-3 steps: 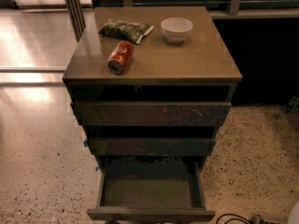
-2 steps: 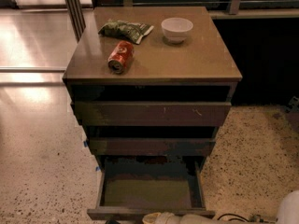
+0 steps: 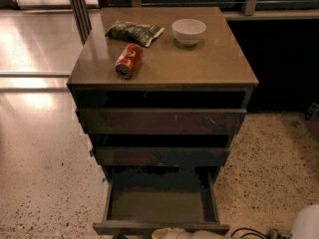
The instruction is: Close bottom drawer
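My gripper (image 3: 185, 232) sat at the open bottom drawer's (image 3: 159, 205) front, spread or pressed I couldn't tell; next, push inward.

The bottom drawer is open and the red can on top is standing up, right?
Not quite. In the camera view the red can lies on its side on the cabinet top, not standing. The bottom drawer is open, yes, with the gripper low at its front edge.
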You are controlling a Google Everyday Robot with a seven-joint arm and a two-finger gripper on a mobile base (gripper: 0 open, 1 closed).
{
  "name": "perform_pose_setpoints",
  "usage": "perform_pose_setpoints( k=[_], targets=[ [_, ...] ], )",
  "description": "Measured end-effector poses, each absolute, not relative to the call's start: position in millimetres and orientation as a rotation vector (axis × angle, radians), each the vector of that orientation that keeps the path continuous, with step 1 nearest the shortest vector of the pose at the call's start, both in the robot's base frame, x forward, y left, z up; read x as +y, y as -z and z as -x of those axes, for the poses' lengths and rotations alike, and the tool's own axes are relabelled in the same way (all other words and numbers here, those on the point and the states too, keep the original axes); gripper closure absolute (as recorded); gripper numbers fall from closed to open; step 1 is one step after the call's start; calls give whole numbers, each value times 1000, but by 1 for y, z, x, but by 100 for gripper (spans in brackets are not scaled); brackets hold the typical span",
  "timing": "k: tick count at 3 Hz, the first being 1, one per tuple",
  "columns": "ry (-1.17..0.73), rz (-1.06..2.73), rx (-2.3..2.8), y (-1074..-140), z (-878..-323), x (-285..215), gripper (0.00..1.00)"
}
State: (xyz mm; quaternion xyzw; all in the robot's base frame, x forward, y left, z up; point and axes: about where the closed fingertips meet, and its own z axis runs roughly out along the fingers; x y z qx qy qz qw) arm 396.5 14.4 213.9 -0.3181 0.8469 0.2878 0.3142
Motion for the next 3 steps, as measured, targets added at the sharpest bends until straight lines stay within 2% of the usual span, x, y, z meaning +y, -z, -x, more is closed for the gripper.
perform_pose_setpoints(
  k=[1,3],
  targets=[
    [-623,791,2224,-180,-431,6,100],
    [-593,776,2202,-179,-442,6,100]
  ],
)
